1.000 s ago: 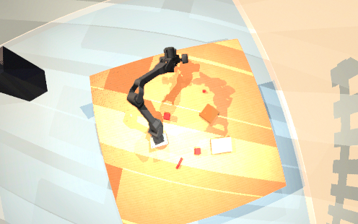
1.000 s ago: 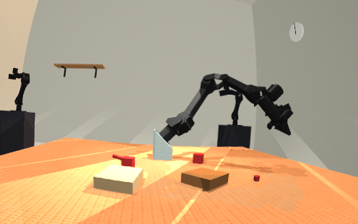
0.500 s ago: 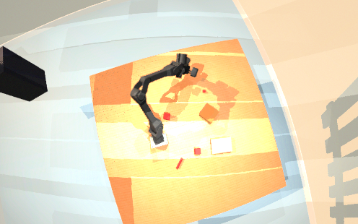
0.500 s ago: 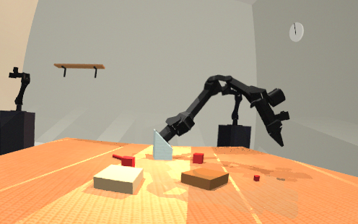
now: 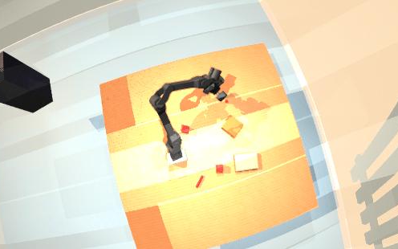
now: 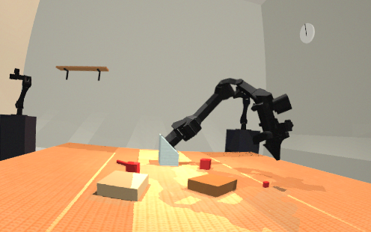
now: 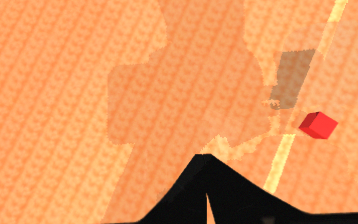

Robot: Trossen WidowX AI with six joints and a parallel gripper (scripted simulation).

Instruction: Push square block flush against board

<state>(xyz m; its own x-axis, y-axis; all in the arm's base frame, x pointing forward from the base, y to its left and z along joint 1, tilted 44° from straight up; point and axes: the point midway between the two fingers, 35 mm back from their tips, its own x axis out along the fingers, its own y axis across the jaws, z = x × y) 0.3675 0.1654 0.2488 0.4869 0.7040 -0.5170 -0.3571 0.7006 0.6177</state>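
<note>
we've got our black parallel-jaw gripper (image 6: 277, 155) pinched fully closed with nothing in it, pointing down and hovering just above the orange woven table top (image 6: 36, 179) near its far right part. from the wrist view the two fingers meet in a sharp point with only a thin slit between them, and a tiny red cube (image 7: 318, 125) sits on the table a bit ahead and to the right of the tip, not touching it.

which thing is the task's "square block" and which is the "board" we honestly can't tell for sure, so here's both slabs. the flat brown-orange square slab (image 6: 212, 184) lies on the table, rotated like a diamond in the top view (image 5: 231, 126), well apart from the gripper. the flat cream-coloured rectangular slab (image 6: 123, 185) lies to the left of it in the exterior view, and the two are clearly apart with bare table between them, no sides touching.

other bits around: a red cube (image 5: 219, 169) just beside the cream slab, another red block (image 5: 184, 128) near the arm's lower link, a thin red stick (image 5: 199, 181) lying flat, and a pale blue-grey wedge (image 6: 167, 151) at the arm's base.
</note>
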